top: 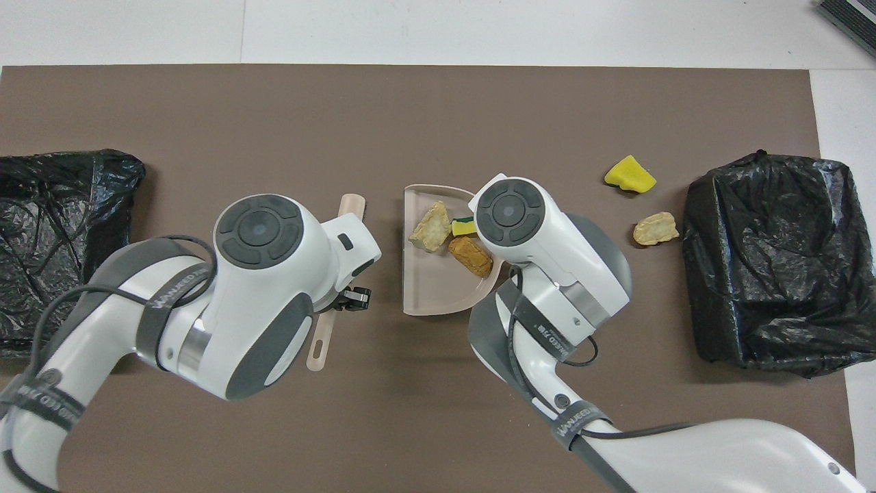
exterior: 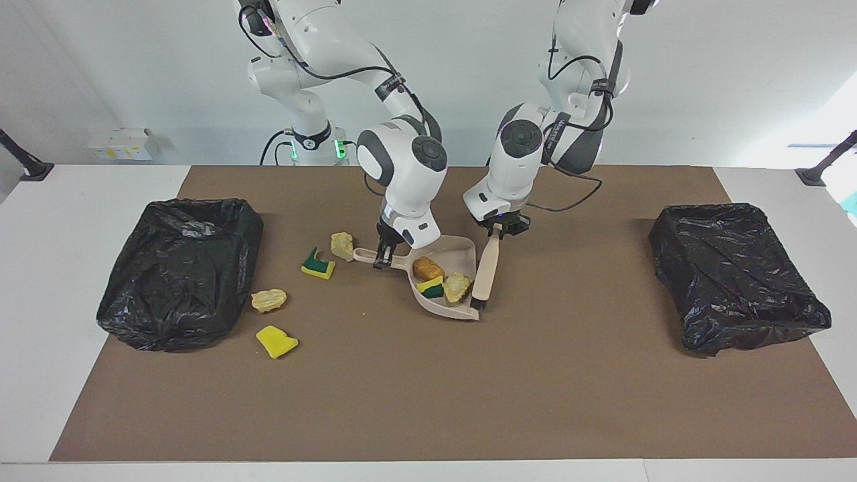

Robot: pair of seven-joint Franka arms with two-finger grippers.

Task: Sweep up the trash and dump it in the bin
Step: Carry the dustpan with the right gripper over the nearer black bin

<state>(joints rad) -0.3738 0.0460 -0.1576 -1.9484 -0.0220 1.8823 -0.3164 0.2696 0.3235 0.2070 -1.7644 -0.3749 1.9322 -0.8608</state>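
Broadly, a brown mat [exterior: 428, 388] covers the table, with a black-lined bin [exterior: 177, 271] at the right arm's end and a second black-lined bin [exterior: 733, 274] at the left arm's end. Between them, mid-mat, lies the beige dustpan [exterior: 462, 251]. The right gripper [exterior: 383, 258] is clamped on the dustpan's handle, and the left gripper [exterior: 499, 231] is clenched around the handle of the beige brush [exterior: 485, 271], whose bristled end hovers near the pan's open edge.

Three pieces of trash sit inside the pan: an orange-brown lump [exterior: 427, 268], a green-backed yellow sponge chunk [exterior: 430, 287] and a pale crumbly lump [exterior: 457, 286], all touching or nearly so. Four pieces lie on the mat between the pan and the bin at the right arm's end: a pale lump [exterior: 342, 245] just beside the pan's handle tip, another green-backed sponge [exterior: 317, 266] near it, a beige lump [exterior: 268, 299] close to that bin, and a plain yellow sponge chunk [exterior: 276, 341] farthest from the robots.
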